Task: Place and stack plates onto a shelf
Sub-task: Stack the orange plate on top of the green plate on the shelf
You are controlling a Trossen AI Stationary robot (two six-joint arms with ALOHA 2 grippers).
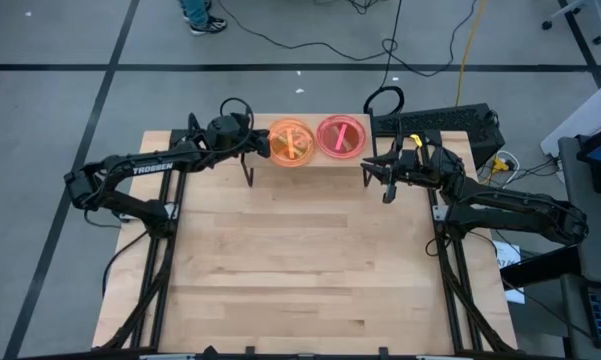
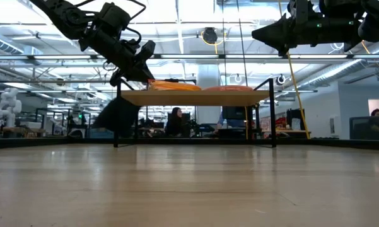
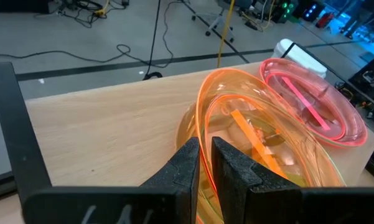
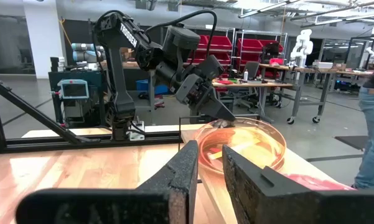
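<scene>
The shelf (image 1: 315, 162) stands at the table's far edge and carries two piles. An orange plate (image 1: 292, 142) sits on its left half, tilted over other plates beneath it. A pink-red pile (image 1: 341, 137) with a bright bar rests flat on the right half. My left gripper (image 1: 263, 143) is at the orange plate's left rim, shut on it. My right gripper (image 1: 372, 172) hovers off the shelf's right end above board height (image 2: 265, 31), fingers a narrow gap apart (image 4: 210, 168), holding nothing. No green plates show. My left gripper pinches the orange plate's rim (image 3: 205, 146) between its two fingers (image 3: 188, 168), on the side toward the table's left. It comes slanting down from the left. The plate is tilted, its held side raised and its far side down on the pile (image 3: 280, 155).
Pink-red pile (image 3: 311, 102) lies right beside the orange one. Black shelf legs (image 2: 116, 120) stand at the board's corners. A black keyboard (image 1: 435, 122) and cables lie past the table's far right corner. The wide wooden tabletop (image 1: 300, 260) stretches toward the near edge.
</scene>
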